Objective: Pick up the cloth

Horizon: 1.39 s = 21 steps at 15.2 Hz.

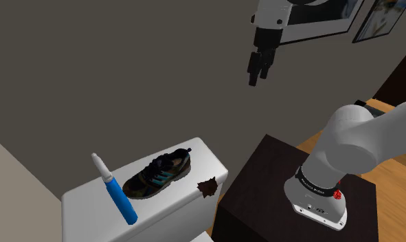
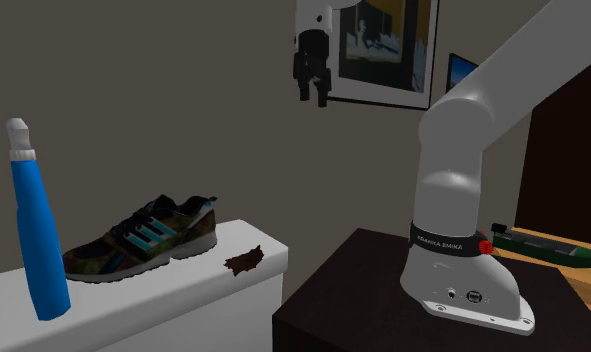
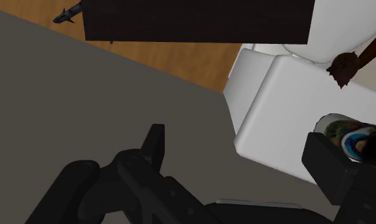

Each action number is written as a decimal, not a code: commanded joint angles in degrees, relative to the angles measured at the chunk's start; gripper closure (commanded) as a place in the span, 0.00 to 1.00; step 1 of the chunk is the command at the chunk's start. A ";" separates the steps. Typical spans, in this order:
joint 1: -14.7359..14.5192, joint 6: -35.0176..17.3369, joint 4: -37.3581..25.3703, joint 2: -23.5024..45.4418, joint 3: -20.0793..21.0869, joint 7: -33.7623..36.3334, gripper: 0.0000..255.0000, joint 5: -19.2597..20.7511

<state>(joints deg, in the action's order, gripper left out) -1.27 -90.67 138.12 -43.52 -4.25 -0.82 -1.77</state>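
Cloth: a small, crumpled brown cloth (image 1: 207,186) is seen at the corner of the white tabletop (image 1: 91,206), on the edge nearest the dark stand (image 1: 263,185). Part of it seems to hang over that edge.
Neighbours: a patterned shoe (image 1: 158,175) is laid near the cloth, and a blue bottle (image 1: 119,196) is placed farther along, well apart from it.
Gripper: the gripper (image 1: 257,69) is held high above the tabletop, close to the wall and well apart from the cloth.
Fingers: the fingers (image 3: 156,143) are spread wide and nothing is gripped between them, which suits a descent onto the cloth.
Step in hand: the approach is judged barely begun, and a move down toward the corner is called for.
Risk: because the cloth is perched on the edge, it could be nudged off.
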 commanded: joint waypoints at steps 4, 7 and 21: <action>-1.57 -4.24 3.95 -0.32 3.35 2.56 0.00 -1.60; -3.30 -8.69 7.34 0.16 6.80 5.13 0.00 -3.26; -10.59 -32.43 14.44 14.55 24.36 18.39 0.00 -8.71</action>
<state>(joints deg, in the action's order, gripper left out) -11.68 -120.68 152.65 -31.26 18.73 16.48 -10.49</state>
